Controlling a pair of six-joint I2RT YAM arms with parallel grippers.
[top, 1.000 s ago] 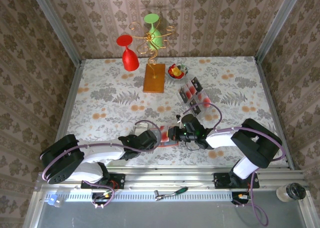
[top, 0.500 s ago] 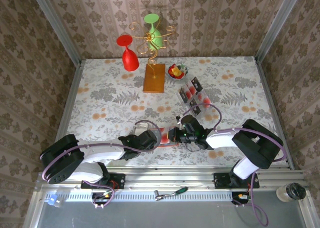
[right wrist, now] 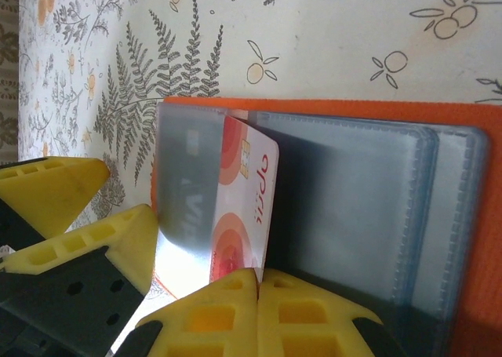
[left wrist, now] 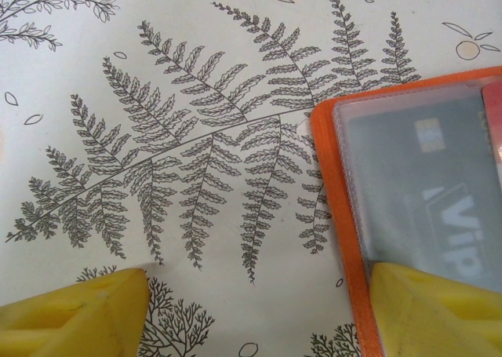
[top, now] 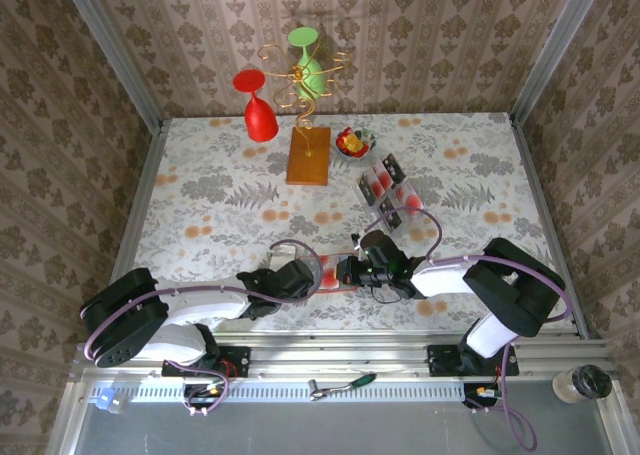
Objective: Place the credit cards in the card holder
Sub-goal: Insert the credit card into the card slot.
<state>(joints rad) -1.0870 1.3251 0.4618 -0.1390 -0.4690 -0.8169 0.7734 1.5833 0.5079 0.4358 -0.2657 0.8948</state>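
table (top: 220, 205): all the work is at its near edge, both grippers nose to nose.

card holder (right wrist: 353, 208): lies open and flat right between the two grippers, under both sets of fingertips.

left gripper (left wrist: 259, 277): jaws wide apart, gripping nothing. One finger (left wrist: 439, 310) sits on the holder's outer edge, the other is over bare table. Reads as a hold-down. Keep it there with light pressure so the holder doesn't skate when the card pushes in.

right gripper (right wrist: 257, 286): clamped shut on a pinkish-white card (right wrist: 245, 208) with red spots, pinched at one end. The card sticks out ahead of the fingertips, tilted, over the clear pocket that already has a dark card (left wrist: 423, 184) in it.

loose cards (top: 383, 182): well beyond the right gripper toward the far side. Not their turn yet.

Step as I read it: seat the held card in a pocket. Can't tell if its leading edge is in a slot or just lying on top.

To do it well:
- flatten the card angle so the edge slides under the pocket lip, not over it
- square the card to the pocket seam before pushing
- push slowly along the card's length; a thin card will likely buckle if it snags
- let go only once most of it is inside
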